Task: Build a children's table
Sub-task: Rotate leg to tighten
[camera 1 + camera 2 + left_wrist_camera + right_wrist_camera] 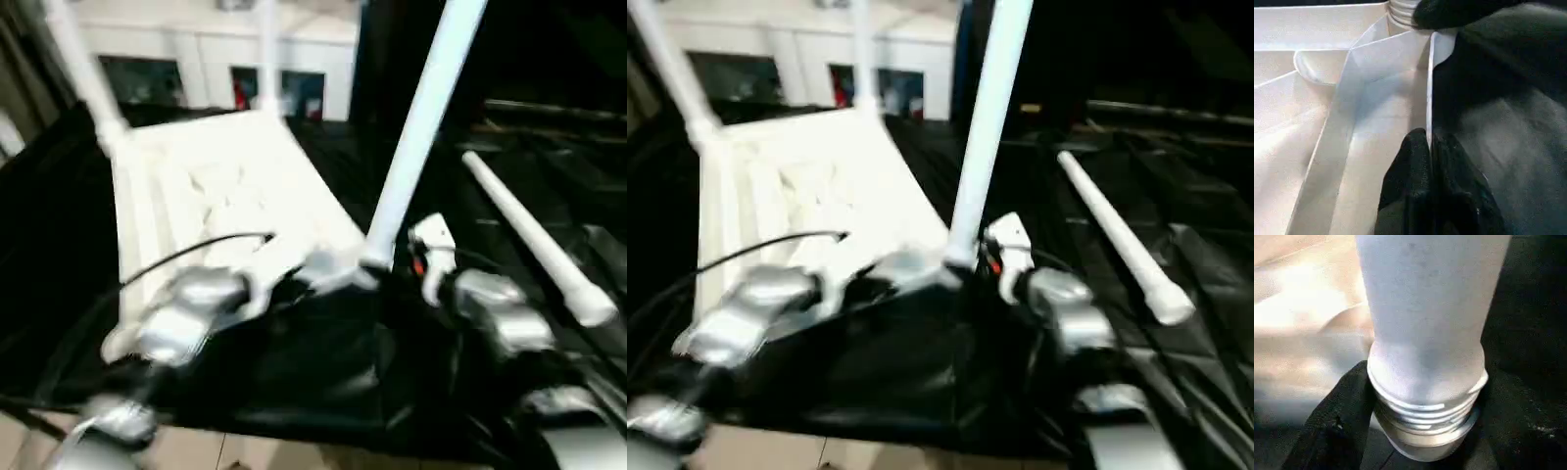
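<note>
The head views are smeared, so rib detail on the tabletop is hard to read. It lies underside up on the black-draped worktop. My left pincer is clamped together on its thin near rim. My right pincer is closed around the near-corner leg at its threaded base; this leg stands nearly upright, top cut off. Two far legs also rise. A loose leg lies flat to the right, its long axis running away from me.
</note>
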Controlling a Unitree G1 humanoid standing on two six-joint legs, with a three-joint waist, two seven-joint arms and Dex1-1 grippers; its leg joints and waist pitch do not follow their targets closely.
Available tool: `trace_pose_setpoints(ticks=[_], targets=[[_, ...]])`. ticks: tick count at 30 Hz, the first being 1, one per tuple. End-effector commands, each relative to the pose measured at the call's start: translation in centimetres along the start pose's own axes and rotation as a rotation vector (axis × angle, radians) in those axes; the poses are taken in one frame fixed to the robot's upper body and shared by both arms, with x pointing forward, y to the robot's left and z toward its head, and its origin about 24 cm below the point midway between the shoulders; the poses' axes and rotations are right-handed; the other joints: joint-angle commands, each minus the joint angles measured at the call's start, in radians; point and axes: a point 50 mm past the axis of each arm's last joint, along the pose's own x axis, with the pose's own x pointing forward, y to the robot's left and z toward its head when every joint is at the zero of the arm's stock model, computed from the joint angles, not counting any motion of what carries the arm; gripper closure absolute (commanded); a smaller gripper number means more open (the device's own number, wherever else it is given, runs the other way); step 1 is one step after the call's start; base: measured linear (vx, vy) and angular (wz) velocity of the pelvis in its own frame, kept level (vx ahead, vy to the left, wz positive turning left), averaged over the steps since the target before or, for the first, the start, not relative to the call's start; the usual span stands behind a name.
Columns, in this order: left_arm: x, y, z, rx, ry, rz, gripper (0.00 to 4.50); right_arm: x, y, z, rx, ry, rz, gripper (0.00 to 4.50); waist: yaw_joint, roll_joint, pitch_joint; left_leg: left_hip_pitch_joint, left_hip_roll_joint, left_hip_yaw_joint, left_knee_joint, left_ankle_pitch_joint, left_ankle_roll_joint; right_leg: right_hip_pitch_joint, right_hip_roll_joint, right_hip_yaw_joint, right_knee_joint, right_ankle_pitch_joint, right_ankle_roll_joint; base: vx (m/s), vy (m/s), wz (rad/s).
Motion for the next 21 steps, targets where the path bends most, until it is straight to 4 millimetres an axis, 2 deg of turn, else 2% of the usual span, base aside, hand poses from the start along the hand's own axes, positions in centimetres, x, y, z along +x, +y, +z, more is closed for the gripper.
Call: trace_pose_setpoints(ticks=[1, 3, 7, 10, 12, 13, 14, 15, 17, 19, 21], targets=[[0.9, 0.1, 1.8, -0.019, -0.059, 0.093, 4.50, 0.5, 0.7, -2.3, 0.088, 0.087, -0.126, 1.74, -0.001, -0.002, -0.068, 0.014, 0.053, -0.027, -0.068, -0.141, 0.008, 0.054, -0.080, 0.053, -0.083, -0.174, -0.224, 0.000, 0.000, 0.00], [1.3, -0.2, 2.1, -0.019, -0.058, 0.100, 4.50, 0.9, 1.2, -2.3, 0.102, 0.082, -0.147, 1.74, -0.003, -0.002, -0.069, 0.011, 0.052, -0.026, -0.067, -0.131, 0.019, 0.052, -0.078, 0.053, -0.082, -0.139, -0.222, 0.000, 0.000, 0.00], [2.3, -1.3, 2.8, 0.003, -0.061, 0.090, 4.50, 2.2, 3.7, -1.9, 0.124, 0.056, -0.143, 1.74, -0.005, -0.001, -0.070, 0.009, 0.052, -0.026, -0.068, -0.128, 0.033, 0.053, -0.076, 0.051, -0.079, -0.108, -0.226, 0.000, 0.000, 0.00], [2.2, -1.2, 2.7, 0.021, -0.067, 0.089, 4.50, 2.5, 4.3, -1.2, 0.080, 0.019, -0.112, 1.74, -0.007, -0.003, -0.069, 0.009, 0.053, -0.027, -0.069, -0.140, 0.039, 0.054, -0.078, 0.050, -0.080, -0.109, -0.228, 0.000, 0.000, 0.00], [2.0, -1.1, 2.6, 0.030, -0.066, 0.089, 4.50, 2.4, 4.2, -1.0, 0.093, -0.003, -0.100, 1.74, -0.008, -0.002, -0.069, 0.009, 0.053, -0.026, -0.069, -0.141, 0.041, 0.054, -0.078, 0.051, -0.081, -0.109, -0.227, 0.000, 0.000, 0.00], [2.0, -1.1, 2.5, 0.035, -0.067, 0.089, 4.50, 2.4, 4.2, -0.9, 0.098, -0.011, -0.103, 1.18, -0.008, -0.001, -0.069, 0.009, 0.053, -0.026, -0.069, -0.139, 0.045, 0.053, -0.077, 0.051, -0.080, -0.105, -0.228, 0.000, 0.000, 0.00], [1.8, -0.9, 2.4, 0.036, -0.072, 0.089, 4.50, 2.3, 3.9, -0.7, 0.085, -0.025, -0.107, 1.04, -0.008, -0.001, -0.069, 0.009, 0.053, -0.026, -0.069, -0.136, 0.047, 0.053, -0.077, 0.051, -0.080, -0.101, -0.229, 0.000, 0.000, 0.00], [1.6, -0.8, 2.4, 0.043, -0.080, 0.084, 4.50, 2.2, 3.6, -0.4, 0.075, -0.040, -0.106, 1.04, -0.008, -0.004, -0.070, 0.008, 0.053, -0.026, -0.069, -0.135, 0.050, 0.054, -0.078, 0.051, -0.080, -0.097, -0.230, 0.000, 0.000, 0.00], [1.1, -0.4, 2.0, 0.044, -0.081, 0.084, 4.50, 1.9, 3.0, 0.0, 0.056, -0.064, -0.100, 0.98, -0.009, -0.003, -0.069, 0.007, 0.054, -0.027, -0.069, -0.133, 0.056, 0.054, -0.078, 0.051, -0.079, -0.091, -0.232, 0.000, 0.000, 0.00], [0.5, -0.1, 1.7, 0.053, -0.080, 0.077, 4.50, 1.4, 2.4, 0.3, 0.016, -0.084, -0.082, 0.68, -0.011, -0.004, -0.069, 0.004, 0.054, -0.027, -0.068, -0.125, 0.063, 0.057, -0.078, 0.051, -0.077, -0.083, -0.232, 0.000, 0.000, 0.00], [0.2, 0.1, 1.5, 0.060, -0.083, 0.071, 4.50, 1.1, 2.0, 0.4, 0.004, -0.090, -0.074, 0.60, -0.013, -0.004, -0.068, 0.004, 0.055, -0.026, -0.068, -0.126, 0.068, 0.057, -0.078, 0.051, -0.078, -0.087, -0.233, 0.000, 0.000, 0.00]])
